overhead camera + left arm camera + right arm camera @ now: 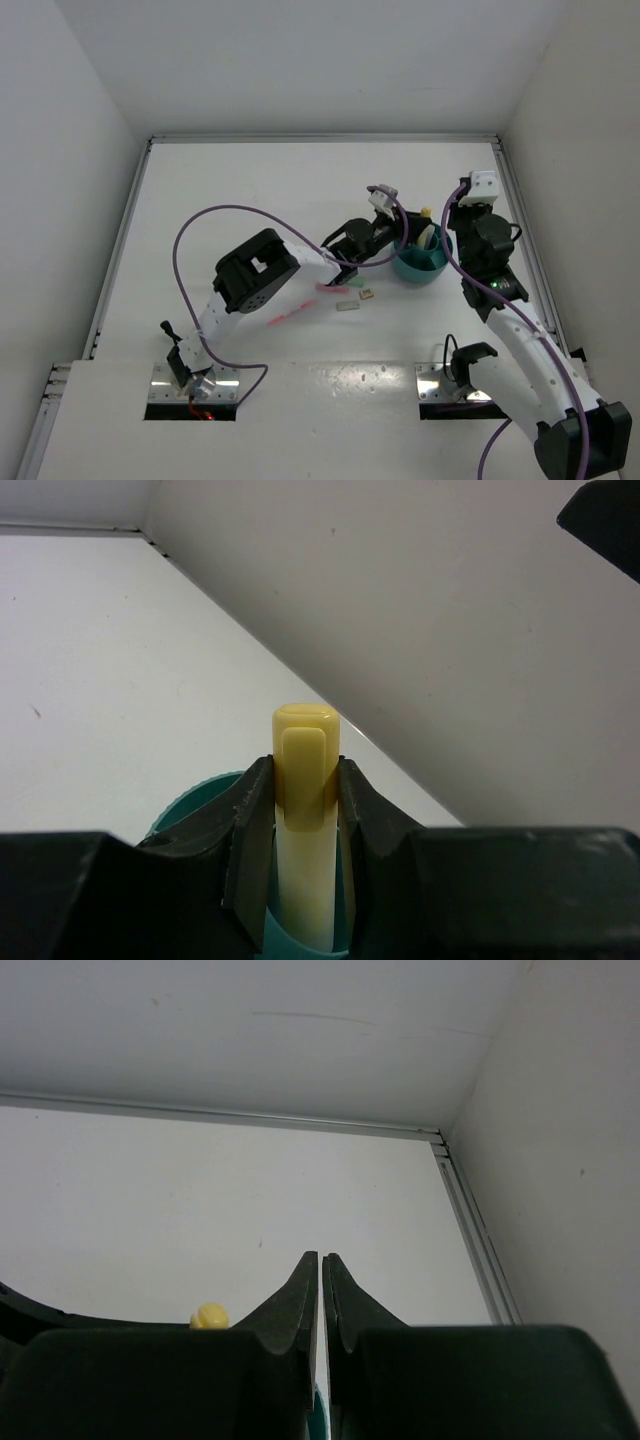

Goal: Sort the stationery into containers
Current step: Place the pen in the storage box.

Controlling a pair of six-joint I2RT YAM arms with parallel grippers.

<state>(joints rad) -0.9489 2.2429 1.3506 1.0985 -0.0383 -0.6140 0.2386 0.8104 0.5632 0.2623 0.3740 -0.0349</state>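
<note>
The left pincer is clenched on a yellow-capped plastic highlighter with a pale barrel, gripping it upright just under the cap. Directly below this pincer stands the round teal plastic cup, and the barrel's lower end reaches down inside its rim. I judge this item to be at the point of delivery but not yet let go (the jaws press it on both sides).

The right pincer is shut tight with nothing between its jaws. It hangs just beside the cup, on the far side from the left pincer, and the yellow cap shows low and to its left in its own wrist view.

More is left than done. From above, several pieces lie on the white tabletop behind the left pincer, back along its arm:

- A thin pink pen lies farthest back.
- A short pink stick lies partly under the arm.
- A small grey block and a small tan block lie close together, nearer the pincer.

All four are outside the cup, near it but not touching it.

What else is inside the cup cannot be told (the arm and the held highlighter hide most of its compartments), so how many pieces are sorted stays unknown. My reading is that the task is somewhere in the middle. One piece is about to drop in, at least four more are waiting, and the tiny blocks are likely the fiddliest to pick up.
</note>
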